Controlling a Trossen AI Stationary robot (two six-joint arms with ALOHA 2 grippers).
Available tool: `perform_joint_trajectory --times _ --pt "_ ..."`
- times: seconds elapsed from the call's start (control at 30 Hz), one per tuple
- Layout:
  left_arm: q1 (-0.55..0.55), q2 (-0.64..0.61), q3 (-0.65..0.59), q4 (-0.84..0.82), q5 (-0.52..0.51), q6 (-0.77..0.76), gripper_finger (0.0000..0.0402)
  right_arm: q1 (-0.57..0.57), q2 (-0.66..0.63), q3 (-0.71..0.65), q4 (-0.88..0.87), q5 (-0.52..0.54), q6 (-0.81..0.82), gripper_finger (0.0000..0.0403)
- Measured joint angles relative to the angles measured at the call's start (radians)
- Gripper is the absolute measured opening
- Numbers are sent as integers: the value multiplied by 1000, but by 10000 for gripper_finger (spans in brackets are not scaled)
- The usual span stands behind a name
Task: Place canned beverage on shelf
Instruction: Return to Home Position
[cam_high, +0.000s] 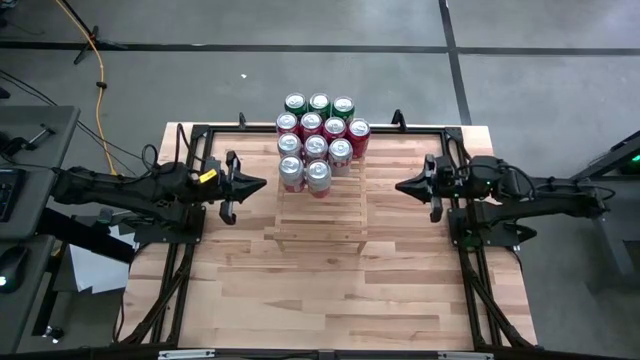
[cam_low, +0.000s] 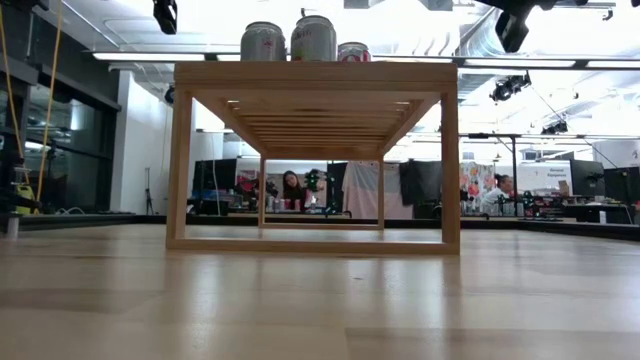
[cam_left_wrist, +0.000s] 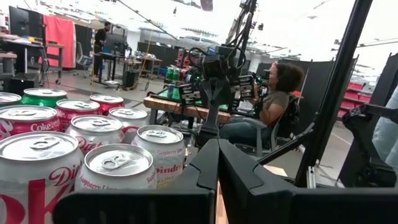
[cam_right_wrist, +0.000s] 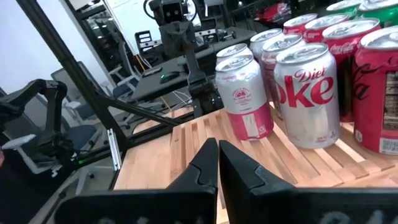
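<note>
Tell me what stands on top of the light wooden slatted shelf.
A cluster of soda cans fills the far end of the shelf: green, red and silver. Its near end is bare. Slats under them are hidden.

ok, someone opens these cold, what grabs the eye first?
The tight cluster of soda cans, green, red and silver-pink, packed on the far end of the slatted shelf in the middle of the table. Then the left tool and right tool, both shut and empty, pointing at the shelf from either side without touching it.
</note>
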Motion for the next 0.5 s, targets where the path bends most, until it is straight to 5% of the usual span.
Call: perform_joint_trajectory --times 0.5 --pt "0 0 0 0 0 19 1 0 22 0 -1 -6 6 0"
